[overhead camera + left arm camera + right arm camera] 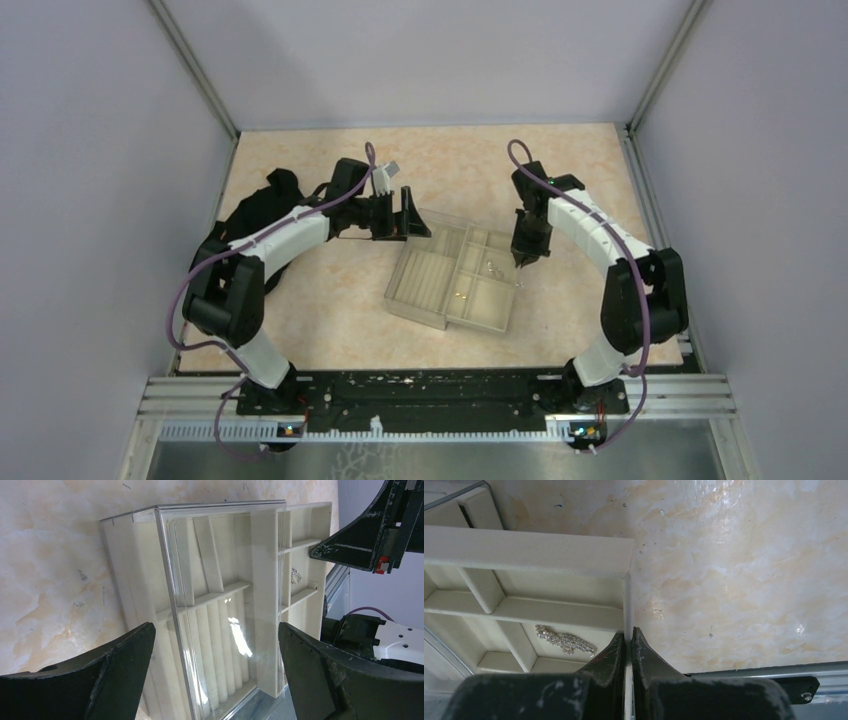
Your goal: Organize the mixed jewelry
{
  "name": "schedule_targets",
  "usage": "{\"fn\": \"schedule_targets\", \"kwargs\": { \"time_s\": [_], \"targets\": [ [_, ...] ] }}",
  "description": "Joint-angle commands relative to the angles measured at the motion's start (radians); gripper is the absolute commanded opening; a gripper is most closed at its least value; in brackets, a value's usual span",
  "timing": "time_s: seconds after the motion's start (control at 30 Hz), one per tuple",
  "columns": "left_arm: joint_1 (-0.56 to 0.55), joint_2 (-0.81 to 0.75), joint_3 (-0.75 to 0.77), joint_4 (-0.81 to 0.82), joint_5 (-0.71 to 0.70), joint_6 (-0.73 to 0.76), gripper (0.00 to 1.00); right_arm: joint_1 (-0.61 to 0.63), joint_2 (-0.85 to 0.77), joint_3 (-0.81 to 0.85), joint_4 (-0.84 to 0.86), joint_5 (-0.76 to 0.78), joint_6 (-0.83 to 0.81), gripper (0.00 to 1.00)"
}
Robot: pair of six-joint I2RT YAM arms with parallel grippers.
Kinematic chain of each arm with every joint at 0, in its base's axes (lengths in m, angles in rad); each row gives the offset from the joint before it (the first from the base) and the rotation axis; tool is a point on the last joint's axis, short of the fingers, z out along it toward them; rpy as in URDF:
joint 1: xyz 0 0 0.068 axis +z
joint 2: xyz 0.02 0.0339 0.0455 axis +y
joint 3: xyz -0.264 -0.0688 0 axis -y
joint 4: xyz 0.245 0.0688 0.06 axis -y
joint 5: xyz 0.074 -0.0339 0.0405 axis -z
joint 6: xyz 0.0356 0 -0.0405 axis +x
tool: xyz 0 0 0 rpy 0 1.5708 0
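A sparkly, stone-studded silver piece point(566, 641) lies in a tray point(524, 550) compartment; right gripper point(628, 632) seemingly pinches the tray's wall; left gripper point(215, 630) gapes wide.

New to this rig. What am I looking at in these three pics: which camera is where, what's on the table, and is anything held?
Two robot arms are bolted side by side at the near edge of a table. The wide picture comes from a fixed camera above and behind them. The other two come from a small camera on each wrist, looking past that arm's own fingers.

On the table sits a clear plastic box with a beige tray that is divided into compartments. A sparkly silver piece of jewelry lies in one compartment.

The left hand is wide open, faces the box and holds nothing. The right hand is shut, pinching the thin outer wall of the beige tray.
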Motion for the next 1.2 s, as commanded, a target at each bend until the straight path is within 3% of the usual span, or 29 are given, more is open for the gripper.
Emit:
{"fn": "schedule_targets", "kwargs": {
  "time_s": [0.0, 1.17],
  "targets": [
    [0.001, -0.005, 0.028, 0.009, -0.006, -0.003, 0.99, -0.013, -0.08, -0.016, 0.026, -0.023, 0.035, 0.0],
    [0.001, 0.007, 0.02, 0.013, 0.041, 0.004, 0.99, -0.059, -0.097, -0.074, 0.138, -0.203, 0.09, 0.0]
  ]
}}
